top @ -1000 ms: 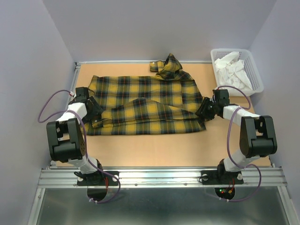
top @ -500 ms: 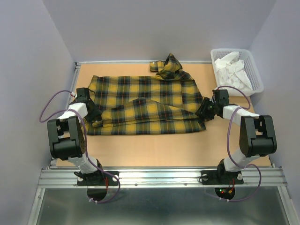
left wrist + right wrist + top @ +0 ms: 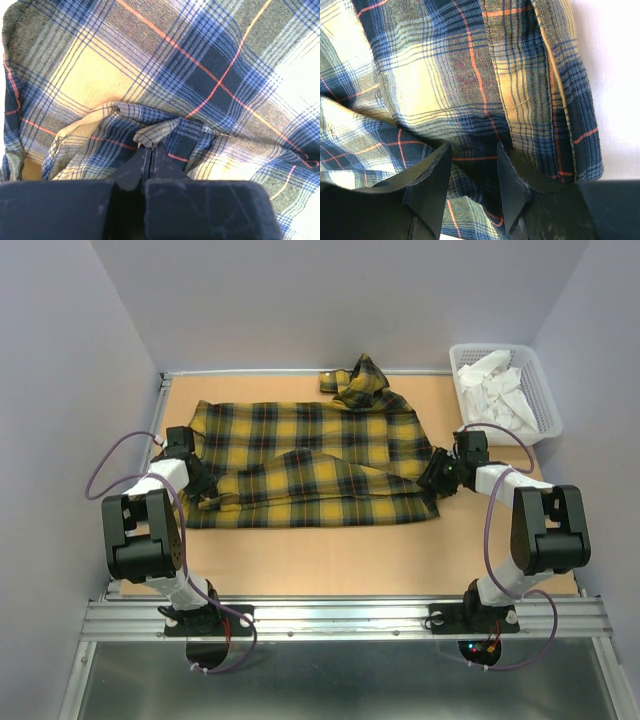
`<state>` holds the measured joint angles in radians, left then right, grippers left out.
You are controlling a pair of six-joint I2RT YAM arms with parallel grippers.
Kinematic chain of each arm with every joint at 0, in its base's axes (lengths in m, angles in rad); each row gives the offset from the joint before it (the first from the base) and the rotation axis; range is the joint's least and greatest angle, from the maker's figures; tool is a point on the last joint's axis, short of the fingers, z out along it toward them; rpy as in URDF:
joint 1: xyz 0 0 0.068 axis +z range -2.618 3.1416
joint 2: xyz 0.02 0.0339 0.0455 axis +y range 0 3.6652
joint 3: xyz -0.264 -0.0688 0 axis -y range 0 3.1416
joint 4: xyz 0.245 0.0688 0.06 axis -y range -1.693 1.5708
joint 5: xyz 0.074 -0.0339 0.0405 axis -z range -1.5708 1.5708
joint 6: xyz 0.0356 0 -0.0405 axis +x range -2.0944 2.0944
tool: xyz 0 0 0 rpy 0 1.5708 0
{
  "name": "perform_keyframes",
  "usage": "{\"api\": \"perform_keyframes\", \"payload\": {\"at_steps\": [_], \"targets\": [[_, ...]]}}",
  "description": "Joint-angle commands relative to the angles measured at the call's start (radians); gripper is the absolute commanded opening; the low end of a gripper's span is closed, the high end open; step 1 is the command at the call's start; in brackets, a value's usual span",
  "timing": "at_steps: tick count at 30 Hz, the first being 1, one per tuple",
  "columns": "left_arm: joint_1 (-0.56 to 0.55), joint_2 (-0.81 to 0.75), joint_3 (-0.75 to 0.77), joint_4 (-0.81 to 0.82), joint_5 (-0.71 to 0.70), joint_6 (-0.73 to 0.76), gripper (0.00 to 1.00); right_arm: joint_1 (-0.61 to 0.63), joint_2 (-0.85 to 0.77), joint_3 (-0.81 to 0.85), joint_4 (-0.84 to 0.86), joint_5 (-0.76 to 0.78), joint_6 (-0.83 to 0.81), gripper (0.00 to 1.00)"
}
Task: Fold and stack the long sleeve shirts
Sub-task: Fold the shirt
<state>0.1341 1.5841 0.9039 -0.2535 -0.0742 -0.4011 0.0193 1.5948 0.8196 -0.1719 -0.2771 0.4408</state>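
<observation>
Clenching a tuck of cloth at the left edge of the shirt (image 3: 310,455) (spread flat, mid-frame), my left pincer (image 3: 151,148) gripped it. My right pincer (image 3: 473,150) gaped astride the right edge. Folding was barely started, I judged, with stacking untouched.

From above, your left gripper (image 3: 205,500) and right gripper (image 3: 431,480) are too small to read their fingers. Both wrist cameras crop the shirt (image 3: 310,465), and the white things in the basket (image 3: 544,390) are too small to identify.
</observation>
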Motion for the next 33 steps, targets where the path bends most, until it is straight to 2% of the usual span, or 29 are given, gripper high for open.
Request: {"api": "perform_keyframes", "payload": {"at_steps": [1, 10, 18, 31, 33], "targets": [[-0.017, -0.07, 0.056, -0.049, -0.032, 0.01, 0.0, 0.001, 0.014, -0.01, 0.015, 0.004, -0.008, 0.47], [-0.041, -0.122, 0.141, -0.125, -0.13, 0.036, 0.0, -0.001, 0.013, -0.014, 0.015, 0.015, -0.007, 0.47], [-0.042, -0.105, 0.19, -0.155, -0.216, 0.088, 0.0, -0.001, 0.004, -0.016, 0.014, 0.018, -0.007, 0.47], [-0.05, 0.08, 0.291, -0.216, -0.3, 0.082, 0.0, 0.001, -0.013, -0.019, 0.014, 0.016, -0.011, 0.5], [-0.056, 0.1, 0.316, -0.233, -0.317, 0.068, 0.04, -0.001, -0.027, -0.02, 0.014, 0.015, -0.014, 0.51]]}}
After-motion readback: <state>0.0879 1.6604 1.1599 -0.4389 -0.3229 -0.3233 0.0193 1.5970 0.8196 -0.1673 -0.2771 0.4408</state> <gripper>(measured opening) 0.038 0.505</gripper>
